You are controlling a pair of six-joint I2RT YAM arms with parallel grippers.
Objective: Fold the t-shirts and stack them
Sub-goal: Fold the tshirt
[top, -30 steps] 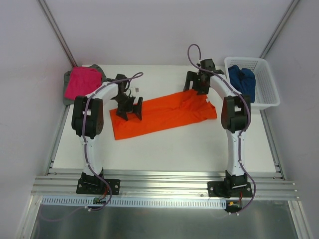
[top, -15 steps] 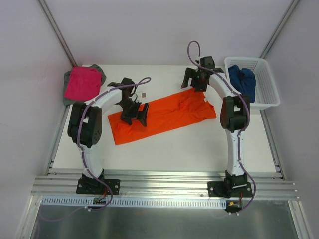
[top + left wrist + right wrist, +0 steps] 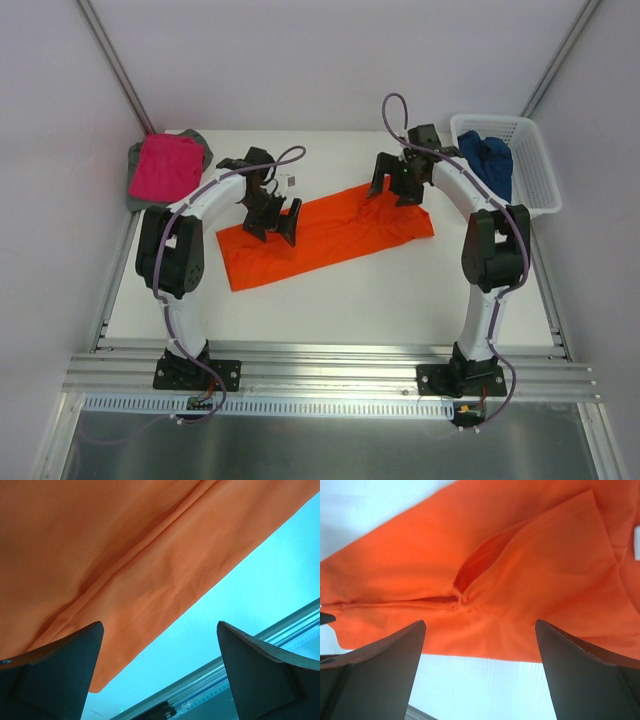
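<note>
Orange t-shirt [image 3: 340, 235] lies as a long strip, near-left to far-right; left gripper [image 3: 273, 228] and right gripper [image 3: 395, 188] gape empty.

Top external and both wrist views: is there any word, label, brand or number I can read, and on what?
No text can be read.
Small white tag on the bright orange cloth t-shirt: cut by the frame edge, no print shows.
White plastic lattice basket: no marking shows.

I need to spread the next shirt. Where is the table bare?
Widest bare patch: the near strip of table between the orange shirt and the arm bases. A narrower strip lies behind that shirt. Crowded: pink shirt far left, basket far right, left end effector and right end effector mid-table.
</note>
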